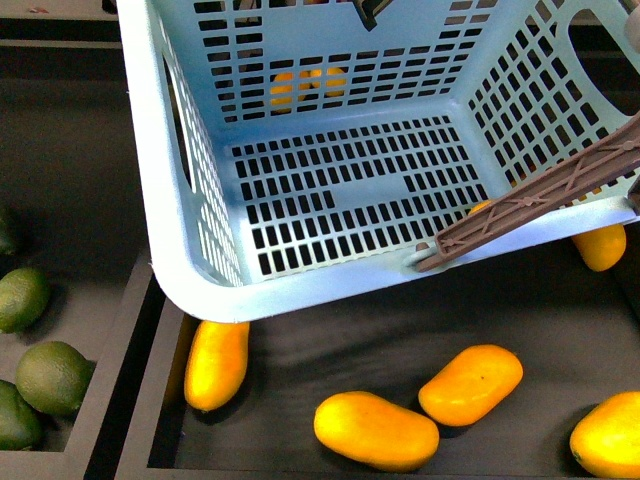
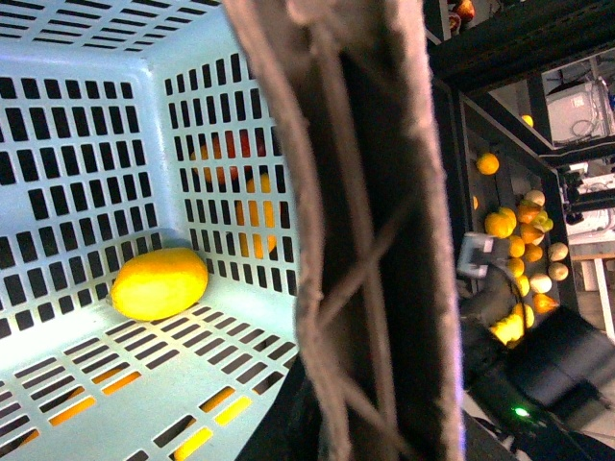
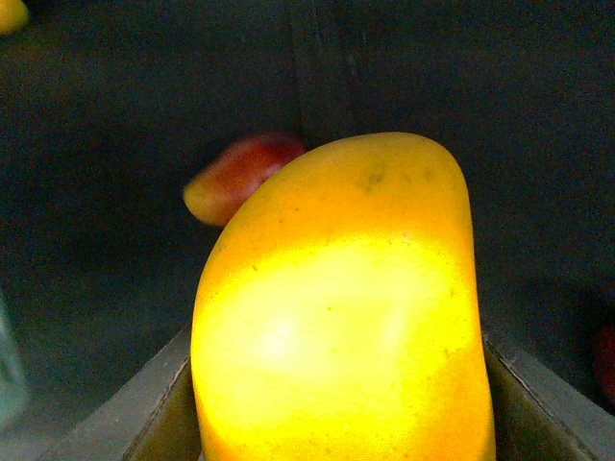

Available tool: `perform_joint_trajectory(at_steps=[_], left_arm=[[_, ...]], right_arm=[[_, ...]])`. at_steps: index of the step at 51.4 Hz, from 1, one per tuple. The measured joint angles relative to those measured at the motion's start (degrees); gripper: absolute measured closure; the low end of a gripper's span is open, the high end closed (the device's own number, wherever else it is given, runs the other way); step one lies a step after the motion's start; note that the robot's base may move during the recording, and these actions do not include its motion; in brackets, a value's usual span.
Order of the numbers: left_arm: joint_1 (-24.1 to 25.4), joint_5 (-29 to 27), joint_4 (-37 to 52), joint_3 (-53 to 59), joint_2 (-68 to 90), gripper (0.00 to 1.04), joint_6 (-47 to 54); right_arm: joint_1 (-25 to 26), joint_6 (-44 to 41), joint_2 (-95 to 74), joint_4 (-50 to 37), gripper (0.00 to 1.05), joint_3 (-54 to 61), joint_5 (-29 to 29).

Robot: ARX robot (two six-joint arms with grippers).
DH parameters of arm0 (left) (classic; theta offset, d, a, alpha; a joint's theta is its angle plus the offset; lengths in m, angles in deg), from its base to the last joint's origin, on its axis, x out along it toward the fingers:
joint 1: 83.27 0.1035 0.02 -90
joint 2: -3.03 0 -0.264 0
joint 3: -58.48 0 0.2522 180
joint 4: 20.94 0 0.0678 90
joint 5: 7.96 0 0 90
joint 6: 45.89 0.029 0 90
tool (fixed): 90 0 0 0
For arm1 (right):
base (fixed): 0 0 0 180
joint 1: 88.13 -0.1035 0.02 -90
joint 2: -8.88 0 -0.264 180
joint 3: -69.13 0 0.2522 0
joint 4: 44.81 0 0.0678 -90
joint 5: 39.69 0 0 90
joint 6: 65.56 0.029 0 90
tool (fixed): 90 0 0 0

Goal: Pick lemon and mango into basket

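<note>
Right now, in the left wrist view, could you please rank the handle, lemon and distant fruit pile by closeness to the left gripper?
1. Handle, right at the camera.
2. Lemon, in the basket's floor corner.
3. Fruit pile, far beyond the basket.

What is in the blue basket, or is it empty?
Not empty. One yellow lemon lies in a corner of the basket floor, seen in the left wrist view. Nothing else shows inside.

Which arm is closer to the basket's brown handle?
Left. The handle fills its wrist view, right by the camera. The right arm is off at a mango between its jaws, no handle in sight.
</note>
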Motion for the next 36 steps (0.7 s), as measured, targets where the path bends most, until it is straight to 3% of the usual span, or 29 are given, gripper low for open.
perform_joint_trajectory(at_steps=[5, 14, 25, 33, 36], left_arm=[[0.0, 0.0, 0.0, 0.0, 0.0, 1.00, 0.0], [0.0, 0.0, 0.0, 0.0, 0.0, 1.00, 0.0], [0.0, 0.0, 0.0, 0.0, 0.0, 1.00, 0.0], [0.0, 0.0, 0.0, 0.0, 0.0, 1.00, 0.0], [0.0, 0.0, 0.0, 0.0, 0.0, 1.00, 0.0]], right_arm=[[-2.1, 5.3, 8.0, -0.2, 0.41, 1.9, 0.0], [-10.9, 13.1, 17.6, -0.4, 0.41, 2.6, 2.7], [-22.8, 17.5, 17.1, -0.4, 0.41, -0.1, 8.8], [-28.5, 18.5, 14.5, -0.2, 0.41, -1.6, 11.3], [-29.7, 19.0, 14.2, -0.1, 0.30, -1.6, 12.0]])
